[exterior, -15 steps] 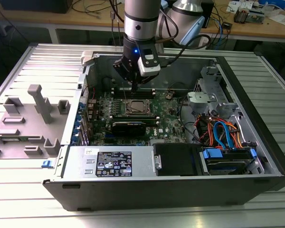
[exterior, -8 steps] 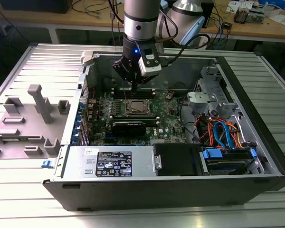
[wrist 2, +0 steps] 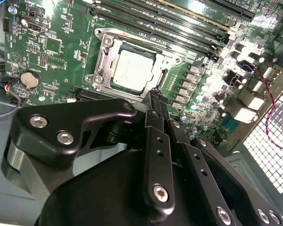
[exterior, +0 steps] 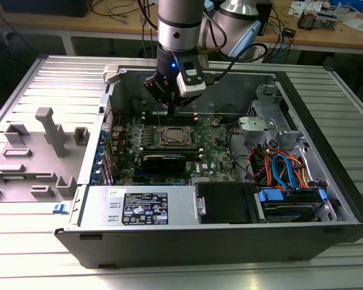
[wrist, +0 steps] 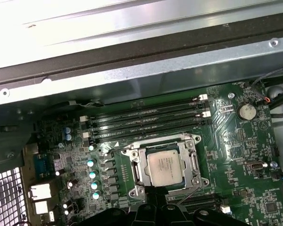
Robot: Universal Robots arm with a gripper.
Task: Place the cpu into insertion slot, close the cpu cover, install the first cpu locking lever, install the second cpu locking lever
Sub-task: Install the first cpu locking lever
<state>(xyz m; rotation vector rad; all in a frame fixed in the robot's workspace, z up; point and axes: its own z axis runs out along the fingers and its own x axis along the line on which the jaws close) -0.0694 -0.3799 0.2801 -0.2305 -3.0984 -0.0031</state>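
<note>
The cpu (wrist 2: 132,70) (wrist: 166,167) lies flat in the insertion slot (exterior: 173,137), its pale silver top showing. The cpu cover (wrist 2: 100,59) (wrist: 192,160), a silvery frame, lies down around the chip in both wrist views. My gripper (exterior: 169,107) hangs just above the socket's edge on the memory-slot side. Its black fingers (wrist 2: 155,106) are together with nothing between them, and their tips are clear of the socket's rim. A thin wire lever (wrist: 191,193) runs along one side of the socket.
Long black memory slots (wrist: 146,122) run beside the socket. A black expansion card (exterior: 163,162) sits in front of it, then the power supply (exterior: 139,208). Orange and blue cables (exterior: 278,166) fill the exterior view's right. A grey fixture (exterior: 48,130) stands outside the case.
</note>
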